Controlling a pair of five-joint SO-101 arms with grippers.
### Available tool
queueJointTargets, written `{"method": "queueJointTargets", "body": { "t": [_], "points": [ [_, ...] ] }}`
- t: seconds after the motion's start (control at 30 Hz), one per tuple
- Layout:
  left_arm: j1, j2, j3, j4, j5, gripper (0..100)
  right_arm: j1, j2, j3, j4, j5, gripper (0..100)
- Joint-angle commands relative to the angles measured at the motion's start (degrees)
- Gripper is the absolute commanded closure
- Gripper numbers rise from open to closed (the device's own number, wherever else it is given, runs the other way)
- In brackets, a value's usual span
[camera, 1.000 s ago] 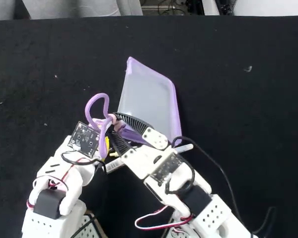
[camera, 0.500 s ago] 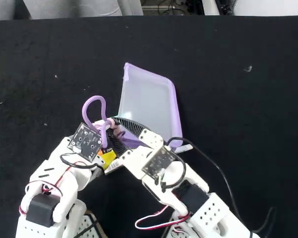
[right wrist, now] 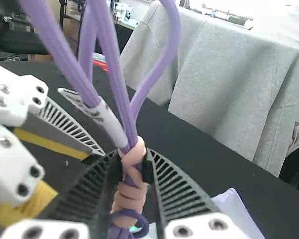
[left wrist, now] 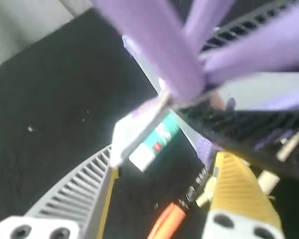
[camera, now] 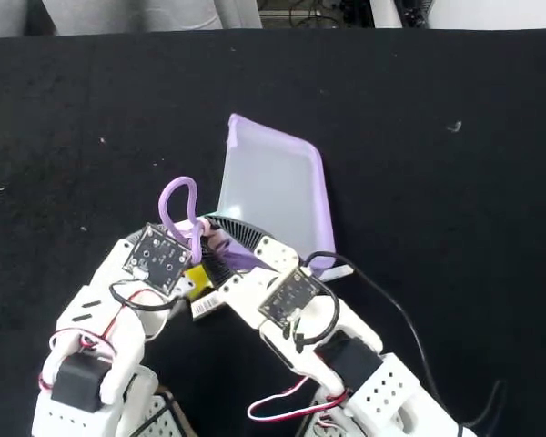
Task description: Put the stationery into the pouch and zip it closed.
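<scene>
My right gripper (right wrist: 132,162) stays clamped on the purple loop (camera: 179,205) of the pouch (camera: 271,187) (the loop stands slightly narrower than half a second ago). The pouch lies mid-tabletop (camera: 437,137). The left gripper (left wrist: 164,154), jaws wide apart, hangs at its near end.

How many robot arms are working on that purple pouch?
2. The left arm is at the pouch's near corner; the right arm is beside it, pinching the purple strap.

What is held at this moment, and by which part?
The right gripper clamps the purple strap of the pouch at its pink-wrapped base; the left gripper is open.
</scene>
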Motion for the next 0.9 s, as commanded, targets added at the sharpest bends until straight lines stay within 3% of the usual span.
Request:
{"method": "queueJointTargets", "body": {
  "t": [0.0,0.37,0.6,0.87],
  "points": [
    [-1.89,-0.44,0.22,-6.07,0.00,70,0.44,0.13,-1.63,0.18,-0.53,98.8],
    [-1.80,-0.44,3.47,-7.38,0.26,70,0.44,0.13,-1.63,0.18,-0.53,98.8],
    [2.33,-0.35,3.56,-7.30,3.08,69,0.44,0.48,-1.54,0.00,-0.53,98.8],
    [0.66,-0.26,5.23,-7.47,3.08,69,0.44,0.22,-1.54,0.09,-0.53,98.8]
  ]
}}
